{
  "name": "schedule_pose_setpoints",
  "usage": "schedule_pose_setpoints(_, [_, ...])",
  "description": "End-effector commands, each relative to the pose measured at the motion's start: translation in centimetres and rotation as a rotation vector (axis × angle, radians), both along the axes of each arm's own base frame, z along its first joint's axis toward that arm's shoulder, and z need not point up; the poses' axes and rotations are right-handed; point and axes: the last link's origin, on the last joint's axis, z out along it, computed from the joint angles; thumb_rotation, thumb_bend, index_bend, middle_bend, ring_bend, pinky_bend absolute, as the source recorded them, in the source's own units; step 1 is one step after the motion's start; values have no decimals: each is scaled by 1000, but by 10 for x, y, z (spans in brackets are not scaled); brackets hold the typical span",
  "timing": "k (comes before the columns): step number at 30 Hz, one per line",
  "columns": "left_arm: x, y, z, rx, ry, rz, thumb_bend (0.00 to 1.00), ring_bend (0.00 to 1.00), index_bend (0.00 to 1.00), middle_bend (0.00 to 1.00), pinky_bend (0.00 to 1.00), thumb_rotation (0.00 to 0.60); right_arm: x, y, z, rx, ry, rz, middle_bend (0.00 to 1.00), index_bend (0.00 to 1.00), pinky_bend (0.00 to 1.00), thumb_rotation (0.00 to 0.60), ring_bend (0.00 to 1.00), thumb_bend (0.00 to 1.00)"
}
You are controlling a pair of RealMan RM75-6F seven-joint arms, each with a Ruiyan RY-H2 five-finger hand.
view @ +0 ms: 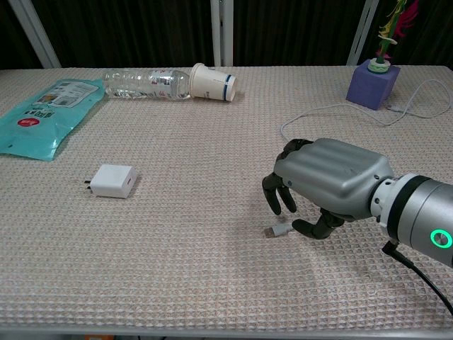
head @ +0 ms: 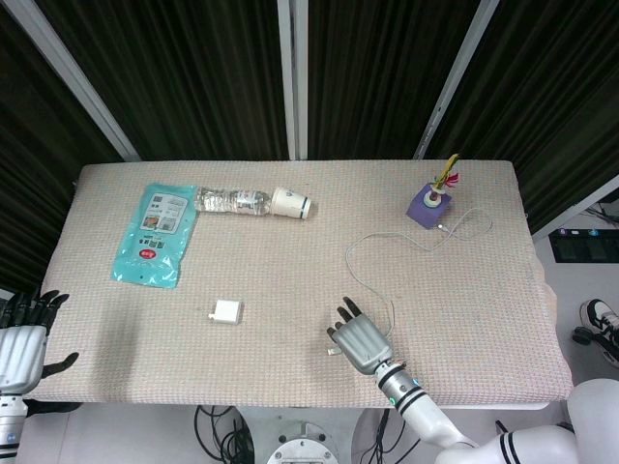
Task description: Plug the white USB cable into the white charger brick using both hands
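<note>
The white charger brick (head: 226,312) (view: 113,180) lies on the table cloth at front left, prongs pointing left. The white USB cable (head: 363,261) (view: 318,112) loops from the back right down to its plug (view: 274,231), which lies flat on the cloth. My right hand (head: 360,340) (view: 325,183) arches over the plug, palm down. Its fingers (view: 281,198) curl just above the plug, and the thumb tip (view: 304,227) touches the cable right behind it. Nothing is pinched. My left hand (head: 21,340) hangs off the table's front left corner, fingers spread and holding nothing.
A clear plastic bottle (head: 232,201) (view: 141,83) and a paper cup (head: 291,203) (view: 212,83) lie at the back. A teal packet (head: 155,234) (view: 42,117) sits at back left. A purple block (head: 428,206) (view: 373,83) with feathers stands at back right, by the cable's far end.
</note>
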Motion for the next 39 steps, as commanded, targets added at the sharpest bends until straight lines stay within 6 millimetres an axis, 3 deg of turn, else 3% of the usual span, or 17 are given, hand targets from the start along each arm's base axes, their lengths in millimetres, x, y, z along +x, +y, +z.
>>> schedule_pose_setpoints(1, [0, 0, -1, -2, -1, 0, 73, 0, 170, 126, 0, 600, 5, 4, -2, 1, 22, -11, 470, 466, 67, 600, 167, 292])
schedule_pose_setpoints(20, [-3, 1, -3, -9, -9, 3, 73, 0, 170, 127, 0, 600, 10, 6, -17, 2, 72, -30, 469, 464, 48, 600, 167, 217])
schedule_pose_setpoints(39, [-7, 2, -3, -7, -12, 4, 73, 0, 170, 127, 0, 600, 12, 4, -20, 6, 72, -59, 469, 468, 48, 600, 167, 243])
